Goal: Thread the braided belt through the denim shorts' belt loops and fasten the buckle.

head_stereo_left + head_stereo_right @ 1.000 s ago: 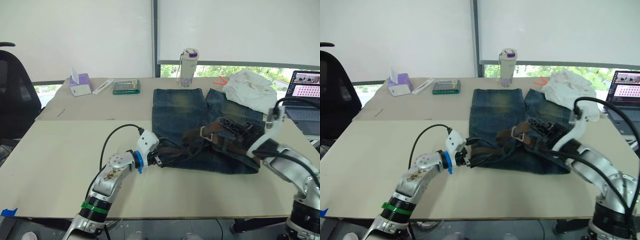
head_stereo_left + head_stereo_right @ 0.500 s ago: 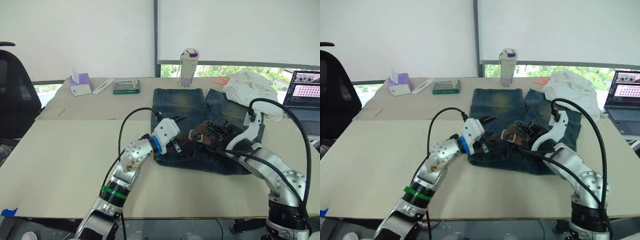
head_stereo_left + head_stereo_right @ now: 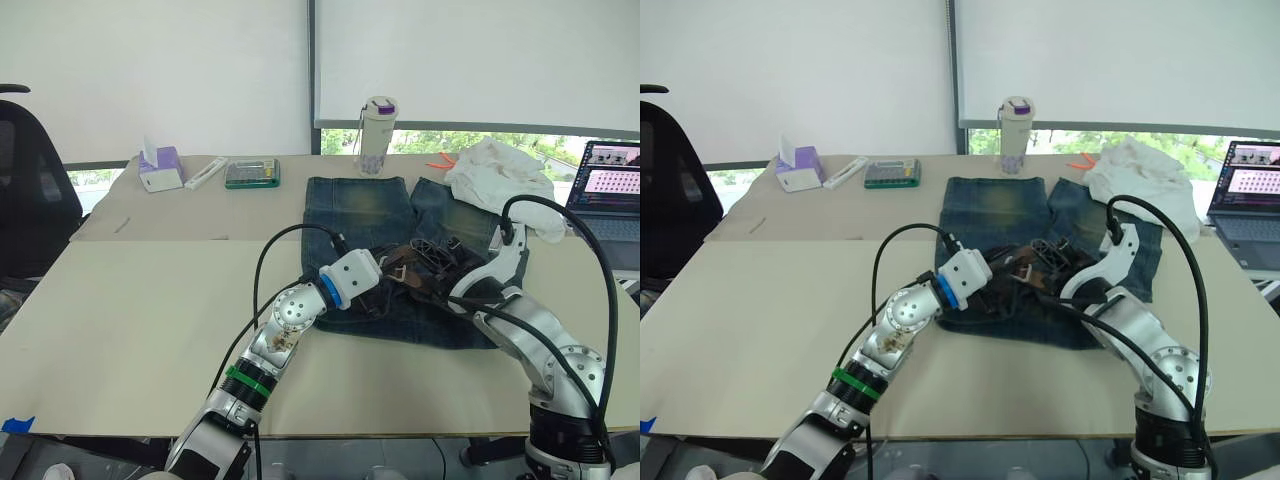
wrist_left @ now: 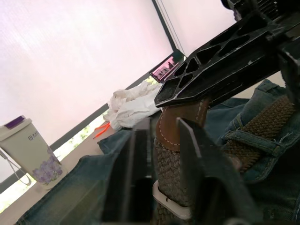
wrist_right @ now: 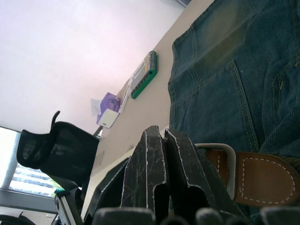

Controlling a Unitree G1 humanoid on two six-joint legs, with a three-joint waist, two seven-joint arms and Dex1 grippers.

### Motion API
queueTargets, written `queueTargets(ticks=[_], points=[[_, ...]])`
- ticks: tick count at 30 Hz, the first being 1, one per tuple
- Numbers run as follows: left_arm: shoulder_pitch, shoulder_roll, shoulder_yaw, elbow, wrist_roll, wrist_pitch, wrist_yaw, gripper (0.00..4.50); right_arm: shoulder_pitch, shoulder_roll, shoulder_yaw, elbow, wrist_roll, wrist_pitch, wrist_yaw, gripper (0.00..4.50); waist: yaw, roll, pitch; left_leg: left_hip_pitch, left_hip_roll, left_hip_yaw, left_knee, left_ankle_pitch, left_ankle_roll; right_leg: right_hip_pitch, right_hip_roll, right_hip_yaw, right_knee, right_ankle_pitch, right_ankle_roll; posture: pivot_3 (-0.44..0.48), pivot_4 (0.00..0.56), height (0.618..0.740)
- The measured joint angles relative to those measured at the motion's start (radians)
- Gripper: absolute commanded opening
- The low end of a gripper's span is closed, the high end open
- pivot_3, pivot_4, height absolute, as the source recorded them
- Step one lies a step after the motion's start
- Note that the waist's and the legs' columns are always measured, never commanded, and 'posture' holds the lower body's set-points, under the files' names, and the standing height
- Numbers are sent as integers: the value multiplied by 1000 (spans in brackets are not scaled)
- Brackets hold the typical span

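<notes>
The denim shorts lie on the table, legs pointing away, the waistband nearest me and bunched. The braided belt lies crumpled along that waistband. In the left wrist view part of it passes under a belt loop. My left gripper is held above the middle of the waistband, its fingers shut on the braided strap. My right gripper is just beyond it, shut on the belt's brown leather end beside the silver buckle.
At the table's far side stand a cup, a green case with a clear lid, a purple tissue box and a white cloth. A laptop sits at the right. A black chair stands at the left.
My left arm swung right from the waistband's left end over the shorts, and its fingers closed on the belt. The right gripper drew the belt end inward to the left.
</notes>
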Motion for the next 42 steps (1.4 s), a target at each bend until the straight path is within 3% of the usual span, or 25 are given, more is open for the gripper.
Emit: queueTargets(ticks=[6, 9, 12, 15, 24, 25, 32, 41, 42], points=[[0, 0, -13, 20, 6, -1, 0, 15, 4, 0, 12, -2, 0, -14, -2, 0, 0, 0, 0, 0, 0, 0, 0, 0, 0, 0, 0, 0, 0, 0, 0, 0, 150, 740], [0, 5, -15, 16, -4, 11, -29, 725, 5, 0, 13, -2, 0, -22, -9, 0, 0, 0, 0, 0, 0, 0, 0, 0, 0, 0, 0, 0, 0, 0, 0, 0, 150, 740], [4, 19, -16, 8, -8, 11, -42, 1751, 10, 0, 14, -2, 0, -32, -13, 0, 0, 0, 0, 0, 0, 0, 0, 0, 0, 0, 0, 0, 0, 0, 0, 0, 150, 740], [5, 54, -28, 8, 71, -55, 11, 2735, 10, 2, 15, -3, 1, -35, -14, 0, 0, 0, 0, 0, 0, 0, 0, 0, 0, 0, 0, 0, 0, 0, 0, 0, 150, 740], [-31, 38, -68, 114, 195, -116, 120, 2735, 8, 41, 37, -13, 2, -65, -37, 0, 0, 0, 0, 0, 0, 0, 0, 0, 0, 0, 0, 0, 0, 0, 0, 0, 150, 740], [-43, 27, -64, 132, 198, -115, 137, 2198, 8, 41, 40, -17, 2, -68, -38, 0, 0, 0, 0, 0, 0, 0, 0, 0, 0, 0, 0, 0, 0, 0, 0, 0, 150, 740], [-71, -18, -46, 187, 196, -133, 201, 37, 10, 37, 50, -29, 2, -77, -44, 0, -2, 0, 0, 0, 0, 0, 0, 0, 0, 0, 0, 0, 0, 0, 0, 0, 150, 740], [-65, -37, -42, 190, 161, -120, 190, 37, 14, -2, 58, -31, -19, -71, -10, 0, 1, 0, 0, -1, 0, 0, 0, 0, 0, 0, 0, 0, 0, 0, 0, 0, 150, 740], [-62, -48, -39, 189, 147, -110, 182, 0, 18, -20, 60, -33, -41, -64, 15, 794, 1, 0, 0, -1, 0, 0, 0, 0, 0, 0, 0, 0, 0, 0, 0, 0, 150, 740]])
